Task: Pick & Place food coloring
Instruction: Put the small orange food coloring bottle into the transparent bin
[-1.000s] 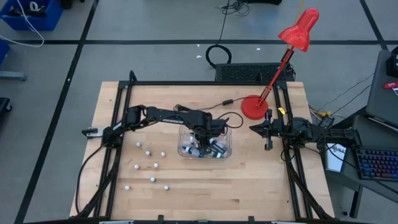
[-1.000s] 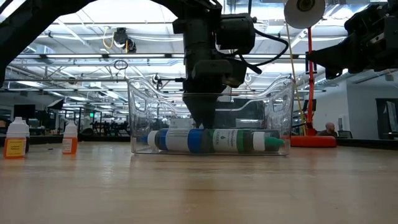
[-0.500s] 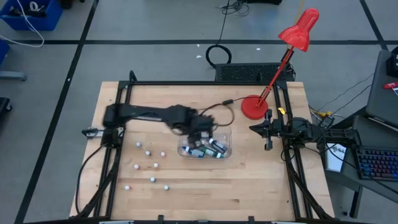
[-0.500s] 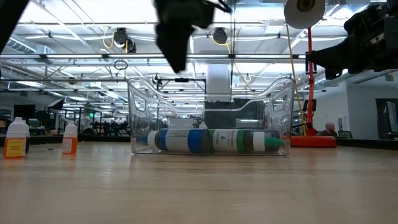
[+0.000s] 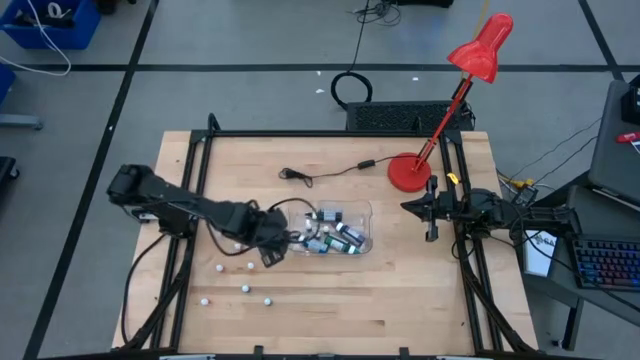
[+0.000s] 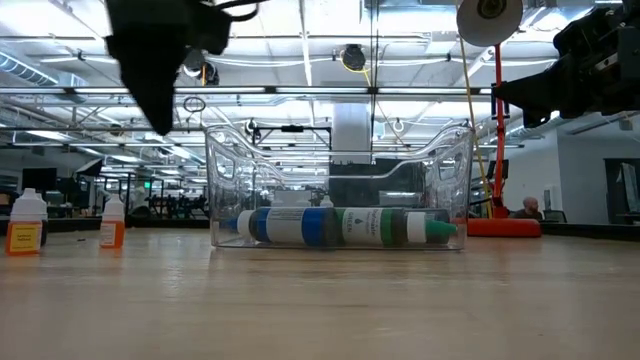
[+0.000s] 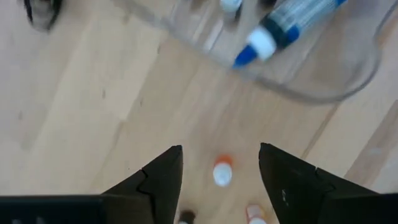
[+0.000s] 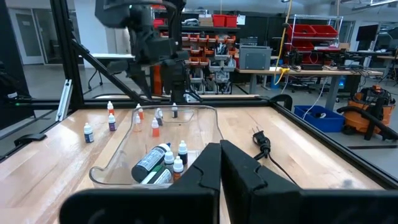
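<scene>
The food coloring is a set of small white-capped bottles. Some lie in the clear plastic tub (image 5: 332,230) in the middle of the table, and others (image 5: 245,289) stand loose on the wood to its left. My left gripper (image 5: 270,250) hangs open above the table just left of the tub, with nothing between its fingers. In its wrist view, an orange bottle (image 7: 222,173) stands on the table far below the gap between them. My right gripper (image 8: 221,152) waits shut at the table's right edge, level and pointing toward the tub (image 8: 155,146).
A red desk lamp stands on its base (image 5: 408,172) at the far right, and its black cord (image 5: 320,174) runs across the table behind the tub. Black frame rails (image 5: 190,200) border the table's left and right sides. Bare wood lies along the near edge.
My left gripper has risen out of the tub and swung toward the table's left and near edges, rolling as it went. It now hangs over the loose bottles beside the tub. The gap between its fingers shows no change. The tub and its bottles stay where they were.
</scene>
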Robot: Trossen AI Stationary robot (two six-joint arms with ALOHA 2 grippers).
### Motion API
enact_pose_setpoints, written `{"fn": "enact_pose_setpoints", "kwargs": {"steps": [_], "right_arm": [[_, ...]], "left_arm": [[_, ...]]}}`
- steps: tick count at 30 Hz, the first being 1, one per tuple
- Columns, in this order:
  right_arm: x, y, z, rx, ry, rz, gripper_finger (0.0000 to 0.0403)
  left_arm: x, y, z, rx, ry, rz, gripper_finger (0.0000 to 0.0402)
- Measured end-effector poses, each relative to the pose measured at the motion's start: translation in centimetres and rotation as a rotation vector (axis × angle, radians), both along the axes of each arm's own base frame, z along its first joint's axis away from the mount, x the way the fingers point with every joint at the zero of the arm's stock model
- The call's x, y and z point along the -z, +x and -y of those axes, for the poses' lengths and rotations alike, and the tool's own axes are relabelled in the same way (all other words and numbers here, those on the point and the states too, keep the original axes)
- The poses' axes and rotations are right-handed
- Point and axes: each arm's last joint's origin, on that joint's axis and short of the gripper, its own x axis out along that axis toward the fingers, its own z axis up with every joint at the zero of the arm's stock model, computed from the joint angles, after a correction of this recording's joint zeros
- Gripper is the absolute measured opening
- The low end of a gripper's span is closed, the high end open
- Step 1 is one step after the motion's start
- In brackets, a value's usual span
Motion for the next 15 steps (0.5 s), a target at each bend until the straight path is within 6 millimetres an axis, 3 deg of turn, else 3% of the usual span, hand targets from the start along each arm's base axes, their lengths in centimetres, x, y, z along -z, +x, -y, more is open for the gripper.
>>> {"fn": "enact_pose_setpoints", "kwargs": {"steps": [8, 15], "right_arm": [[0.0, 0.0, 0.0, 0.0, 0.0, 0.0, 0.0], [0.0, 0.0, 0.0, 0.0, 0.0, 0.0, 0.0]], "left_arm": [[3.1, -1.5, 0.8, -0.148, -0.097, -0.082, 0.0225], [3.7, -1.7, 0.6, -0.218, -0.091, -0.076, 0.0225]]}}
